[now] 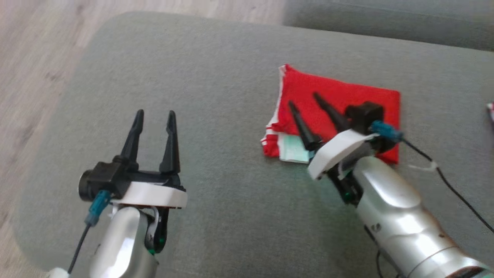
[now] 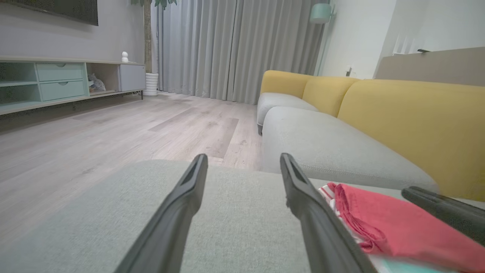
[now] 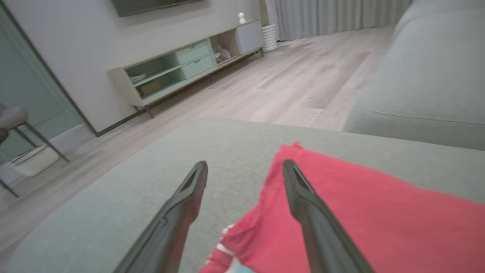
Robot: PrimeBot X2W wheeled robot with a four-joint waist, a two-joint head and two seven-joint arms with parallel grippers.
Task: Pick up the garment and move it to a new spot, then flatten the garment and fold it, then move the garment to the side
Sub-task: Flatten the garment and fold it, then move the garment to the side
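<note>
The garment (image 1: 347,96) is red with white stripes and a pale green patch, folded into a rough rectangle on the grey cushion (image 1: 216,85). My right gripper (image 1: 305,100) hovers over the garment's left part, open, with nothing between its fingers. The right wrist view has the garment (image 3: 360,212) under and to the right of the right gripper (image 3: 245,167). My left gripper (image 1: 155,113) stands open over bare cushion well to the left of the garment. Seen from the left wrist, the garment (image 2: 386,227) lies to the right of the left gripper (image 2: 243,159), with a right gripper finger (image 2: 447,212) above it.
The cushion's rounded left edge drops to a wooden floor (image 1: 34,58). A second grey cushion (image 2: 326,144) with yellow backrests (image 2: 416,125) lies beyond. A small red-and-white object (image 1: 491,110) sits at the far right edge. A cable (image 1: 455,189) trails from the right wrist.
</note>
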